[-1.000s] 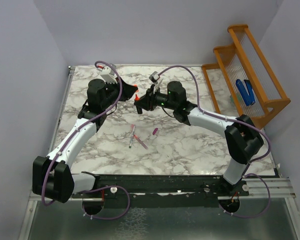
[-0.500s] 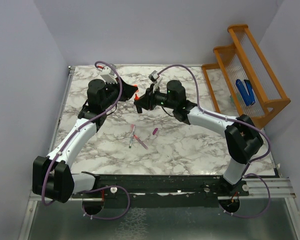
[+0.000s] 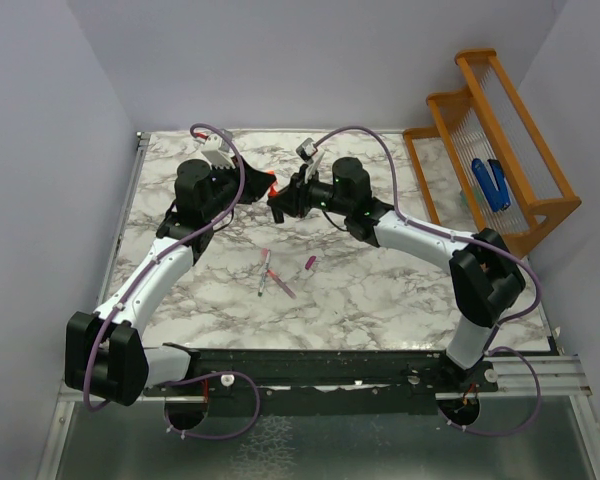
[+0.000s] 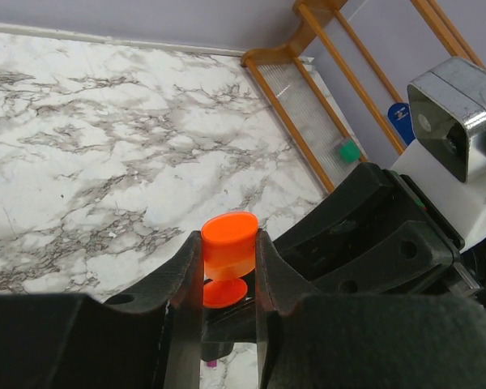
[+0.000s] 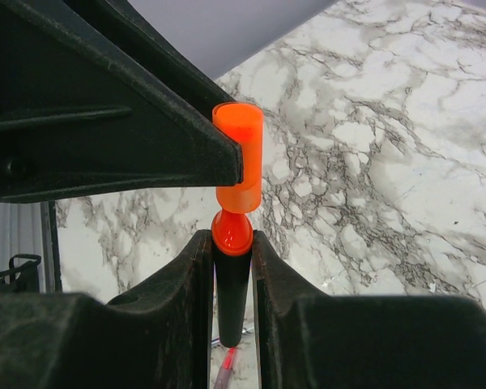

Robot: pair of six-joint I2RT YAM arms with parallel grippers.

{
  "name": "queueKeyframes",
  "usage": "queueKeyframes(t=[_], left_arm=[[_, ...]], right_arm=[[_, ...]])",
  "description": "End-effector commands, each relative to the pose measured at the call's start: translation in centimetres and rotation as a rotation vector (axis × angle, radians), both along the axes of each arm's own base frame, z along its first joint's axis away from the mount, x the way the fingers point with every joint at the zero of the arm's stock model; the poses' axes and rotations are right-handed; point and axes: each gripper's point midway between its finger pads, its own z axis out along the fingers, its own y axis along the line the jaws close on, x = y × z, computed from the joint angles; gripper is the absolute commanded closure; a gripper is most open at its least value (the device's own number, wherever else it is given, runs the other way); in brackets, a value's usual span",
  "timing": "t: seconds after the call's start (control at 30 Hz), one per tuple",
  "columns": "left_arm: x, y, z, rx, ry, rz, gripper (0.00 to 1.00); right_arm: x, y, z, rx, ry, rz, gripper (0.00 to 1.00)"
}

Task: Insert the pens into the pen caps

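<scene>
The left gripper (image 4: 229,271) is clamped on the orange cap (image 4: 229,241), and the right gripper (image 5: 231,267) is clamped on the black marker (image 5: 231,304) just beneath that cap. The marker's long axis lines up with the cap's, and its orange tip (image 5: 232,232) points at the cap and touches its lower end. The seating push should run straight along this shared axis.

Straight ahead of the right gripper (image 3: 279,204), the left gripper (image 3: 264,190) blocks the way, its orange cap (image 4: 229,241) touching the tip of the marker (image 5: 231,284). Below both, the table (image 3: 400,290) lies open. The loose pens (image 3: 268,272) lie below the right gripper, and the rack (image 3: 500,150) stands well apart.
</scene>
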Motion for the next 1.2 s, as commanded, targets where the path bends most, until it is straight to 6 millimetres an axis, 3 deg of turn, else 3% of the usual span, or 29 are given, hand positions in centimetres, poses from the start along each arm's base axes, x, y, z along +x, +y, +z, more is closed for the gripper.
queueKeyframes(t=[0.0, 0.6, 1.17], left_arm=[[-0.4, -0.3, -0.4, 0.006, -0.008, -0.028, 1.0], [-1.7, -1.2, -1.6, 0.121, -0.013, -0.02, 1.0], [-4.3, 0.2, -3.4, 0.197, -0.004, -0.016, 1.0]], right_arm=[[0.8, 0.4, 0.5, -0.015, -0.024, -0.03, 1.0], [1.4, 0.0, 2.3, -0.015, -0.061, -0.064, 0.99], [1.0, -1.6, 5.4, 0.01, -0.141, -0.082, 1.0]])
